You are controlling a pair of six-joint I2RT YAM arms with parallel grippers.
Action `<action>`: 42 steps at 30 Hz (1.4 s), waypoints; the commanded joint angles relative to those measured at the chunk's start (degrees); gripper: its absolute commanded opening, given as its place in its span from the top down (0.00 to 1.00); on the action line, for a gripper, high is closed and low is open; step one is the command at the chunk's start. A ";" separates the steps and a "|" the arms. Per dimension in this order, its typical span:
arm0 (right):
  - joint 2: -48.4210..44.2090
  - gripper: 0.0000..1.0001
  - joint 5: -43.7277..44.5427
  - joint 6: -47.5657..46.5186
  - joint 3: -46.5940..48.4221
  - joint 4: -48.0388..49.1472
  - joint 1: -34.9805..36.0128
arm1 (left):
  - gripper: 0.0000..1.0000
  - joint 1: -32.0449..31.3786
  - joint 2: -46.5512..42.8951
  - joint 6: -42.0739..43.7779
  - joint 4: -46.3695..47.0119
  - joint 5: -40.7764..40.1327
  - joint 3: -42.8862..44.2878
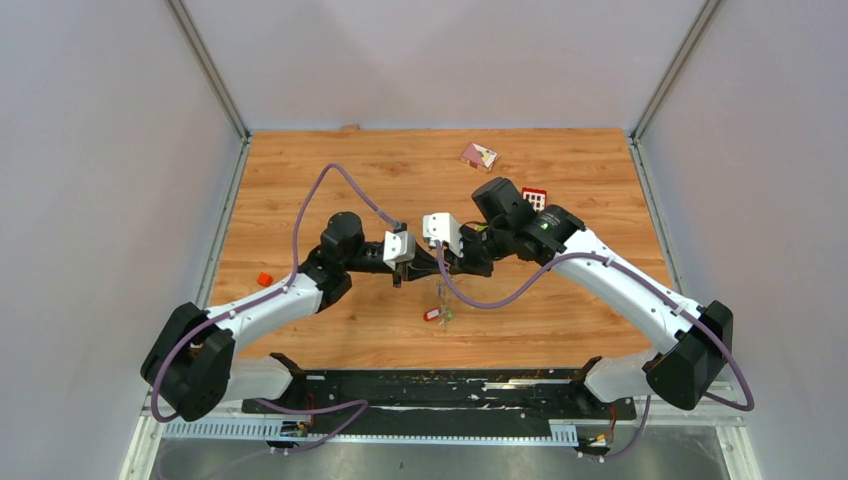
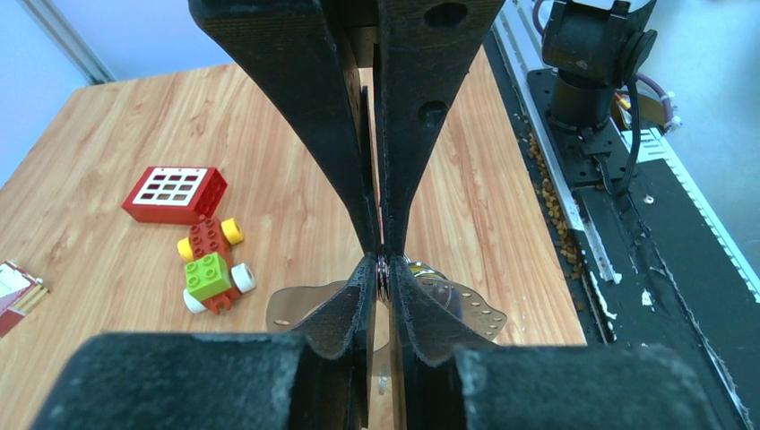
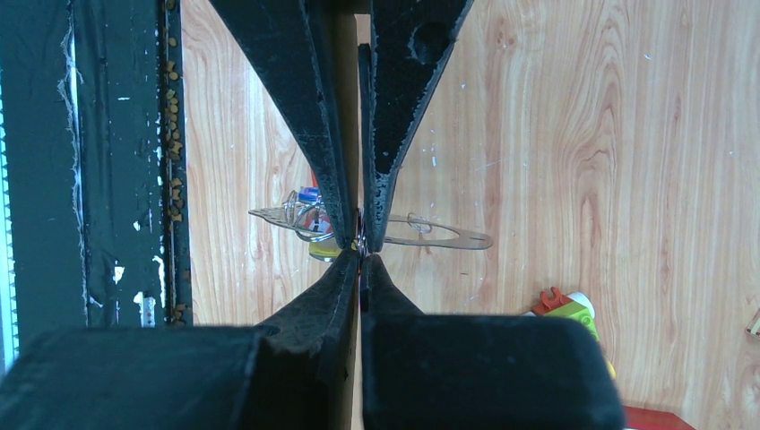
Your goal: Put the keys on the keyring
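Wooden table [image 1: 560, 180] below: your right gripper [image 3: 360, 255] is clamped on the keyring [image 2: 475, 312] in mid-air. Your left gripper [image 2: 383, 269] is pinched shut on it too. Keys [image 3: 309, 224] hang just beside, so hold the ring steady.

Mid desk [image 1: 300, 180] blocked: left gripper [image 2: 383, 269] & right gripper [image 3: 360, 246] meet tip to tip, both pinched on the keyring [image 2: 475, 309], w/ keys [image 1: 440, 310] dangling under. Far right is cluttered: red block [image 1: 534, 197], toy car [image 2: 211, 264] just beside it, pink card [image 1: 478, 155] nr back wall. Small red bit [image 1: 264, 279] sits by left arm. Open wood far-left & near-right gives passage.
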 commanded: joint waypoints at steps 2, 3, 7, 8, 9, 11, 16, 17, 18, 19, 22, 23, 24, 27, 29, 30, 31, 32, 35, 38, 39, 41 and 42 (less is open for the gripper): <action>-0.76 1.00 -1.30 0.81 1.67 3.17 0.41 | 0.83 -0.39 0.36 -0.24 -0.06 0.88 2.07; -0.76 1.00 -1.30 0.82 1.70 3.17 0.37 | 0.85 -0.39 0.38 -0.23 -0.04 1.01 2.14; -0.67 1.00 -1.30 0.82 1.54 3.17 0.40 | 1.00 -0.45 0.48 -0.49 -0.10 1.09 2.34; -0.72 1.00 -1.30 0.76 1.47 3.17 0.38 | 1.00 -0.39 0.42 -0.57 0.00 1.10 2.28; -0.74 1.00 -1.19 0.72 1.31 3.24 0.42 | 1.00 -0.43 0.33 -0.84 0.52 1.05 2.14; -0.83 1.00 -0.93 0.73 0.98 3.30 0.38 | 1.00 -0.44 -0.10 -2.26 2.47 1.04 1.47; -1.97 0.89 -0.15 1.34 -0.57 4.40 -0.11 | 1.00 -0.10 -2.26 -6.58 11.39 1.19 -2.22; -2.30 0.86 -0.67 1.63 -0.92 4.67 -0.47 | 1.00 0.09 -2.60 -7.82 13.24 1.36 -2.56; -2.58 0.82 -1.45 1.99 -1.31 4.93 -1.03 | 1.00 0.28 -2.87 -9.31 15.46 1.52 -3.29; -3.06 0.79 -2.38 2.21 -1.67 5.17 -1.70 | 1.00 0.65 -3.15 -10.16 17.76 1.53 -3.86; -4.24 0.66 -6.87 1.95 -3.04 5.50 -3.88 | 1.00 1.69 -3.81 -14.30 22.29 1.43 -4.69; -4.74 0.64 -8.62 1.63 -3.68 5.84 -4.23 | 1.00 1.86 -4.07 -15.04 23.18 1.53 -4.84; -5.21 0.63 -9.72 1.23 -4.25 6.18 -4.41 | 1.00 1.90 -4.08 -15.71 24.19 1.59 -5.05; -6.03 0.62 -13.91 0.57 -5.64 7.47 -4.48 | 1.00 1.95 -3.73 -18.65 28.35 1.98 -5.80; -5.97 0.63 -15.51 0.35 -5.76 7.83 -4.48 | 1.00 1.91 -3.46 -19.63 29.65 2.21 -6.09; -5.94 0.64 -16.19 0.09 -5.72 7.83 -4.46 | 1.00 1.95 -3.50 -19.66 29.77 2.17 -6.23; -5.81 0.66 -16.71 -0.04 -5.75 7.90 -4.47 | 1.00 1.91 -3.49 -19.59 29.80 2.14 -6.38; -5.82 0.67 -17.10 -0.13 -5.78 7.98 -4.46 | 1.00 1.97 -3.49 -19.41 29.84 2.19 -6.49; -5.78 0.68 -17.98 -0.68 -5.86 7.72 -4.46 | 1.00 1.91 -3.31 -19.32 30.00 2.63 -6.61; -6.53 0.67 -16.65 -1.83 -5.98 6.65 -4.54 | 1.00 1.93 -3.33 -19.39 30.49 2.60 -6.92; -7.04 0.67 -16.27 -2.38 -6.21 6.32 -4.53 | 1.00 1.92 -3.45 -19.40 30.61 2.58 -6.91; -8.50 0.64 -15.99 -3.16 -6.73 6.17 -4.61 | 1.00 1.94 -3.48 -19.44 30.63 2.53 -7.00; -9.25 0.63 -16.05 -3.43 -6.93 6.14 -4.61 | 1.00 1.91 -3.45 -19.60 30.82 2.58 -7.03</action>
